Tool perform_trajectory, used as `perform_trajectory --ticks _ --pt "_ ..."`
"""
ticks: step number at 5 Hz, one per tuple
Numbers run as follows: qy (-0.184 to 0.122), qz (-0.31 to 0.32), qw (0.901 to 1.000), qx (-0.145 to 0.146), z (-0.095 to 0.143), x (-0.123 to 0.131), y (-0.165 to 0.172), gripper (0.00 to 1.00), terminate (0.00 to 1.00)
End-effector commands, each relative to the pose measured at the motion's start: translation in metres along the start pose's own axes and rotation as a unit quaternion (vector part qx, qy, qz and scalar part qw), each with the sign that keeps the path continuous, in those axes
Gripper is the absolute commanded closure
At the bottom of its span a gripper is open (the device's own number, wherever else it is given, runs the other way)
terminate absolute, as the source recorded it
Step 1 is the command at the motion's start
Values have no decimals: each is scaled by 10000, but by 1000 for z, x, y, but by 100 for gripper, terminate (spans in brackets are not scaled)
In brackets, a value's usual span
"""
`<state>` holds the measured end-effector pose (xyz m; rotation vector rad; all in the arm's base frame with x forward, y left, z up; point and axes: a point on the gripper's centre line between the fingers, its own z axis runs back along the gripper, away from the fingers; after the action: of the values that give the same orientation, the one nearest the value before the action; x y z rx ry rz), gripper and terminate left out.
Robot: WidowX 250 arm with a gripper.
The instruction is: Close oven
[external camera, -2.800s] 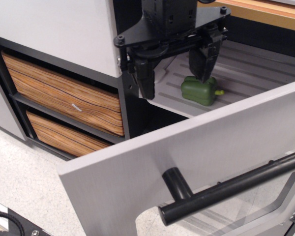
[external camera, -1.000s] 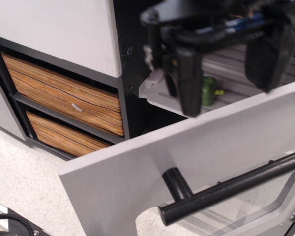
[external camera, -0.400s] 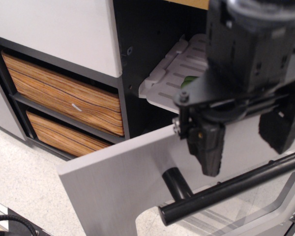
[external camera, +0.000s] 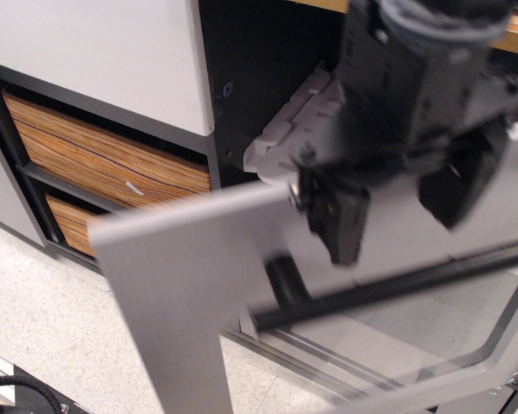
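Note:
The silver-grey oven door [external camera: 177, 276] is part-way up, tilted, with its clear window at lower right and its black bar handle [external camera: 388, 289] blurred by motion. My gripper [external camera: 397, 216] is open; its two black fingers [external camera: 338, 222] hang in front of the door's upper face, just above the handle. It holds nothing. The grey ribbed rack [external camera: 302, 121] sticks out of the oven cavity behind my gripper. Whether the fingers touch the door I cannot tell.
Two wood-grain drawers [external camera: 104, 164] sit in a black frame at left under a white panel [external camera: 95, 52]. Speckled floor [external camera: 43, 319] lies below. A black cable [external camera: 9, 388] is at the bottom left corner.
My gripper left the oven cavity and came forward over the door. The door has since swung up from nearly flat, hiding part of the lower drawer; my gripper hides the green toy on the rack.

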<state>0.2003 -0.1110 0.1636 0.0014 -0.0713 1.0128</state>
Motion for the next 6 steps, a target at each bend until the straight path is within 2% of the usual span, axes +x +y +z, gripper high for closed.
perform_trajectory --ticks 1,2,3,4,5,6 --pt "-20 428 9990 -116 23 46 -14 0 0" --pt "202 -11 9997 -144 25 38 -9 0 0" --pt "317 -723 9967 192 -8 25 -6 0 0" --pt "117 -465 9980 418 -39 35 -19 0 0" --pt "-189 -229 9985 457 -57 47 -34 0 0" --pt "-242 -76 9989 395 -59 55 -38 0 0"
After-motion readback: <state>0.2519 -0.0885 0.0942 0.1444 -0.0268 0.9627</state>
